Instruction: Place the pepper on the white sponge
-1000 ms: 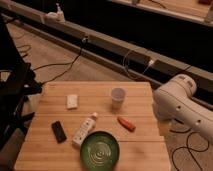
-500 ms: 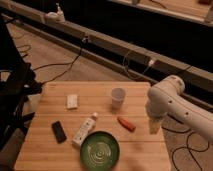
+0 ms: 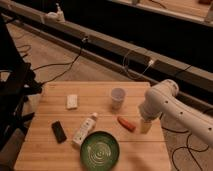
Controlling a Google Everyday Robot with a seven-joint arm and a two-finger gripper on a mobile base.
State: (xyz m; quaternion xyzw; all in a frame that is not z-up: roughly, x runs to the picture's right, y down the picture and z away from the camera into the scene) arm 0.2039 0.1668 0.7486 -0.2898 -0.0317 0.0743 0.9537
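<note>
Wood tabletop bears everything. At its right edge the white arm hangs the gripper well above the surface, wide open; we cannot tell whether it holds anything. We see the green bowl at the front and the white bottle beside it, label unreadable. The white sponge lies at back left. The pepper lies flat just left of the gripper, its long axis diagonal, back-left to front-right.
</note>
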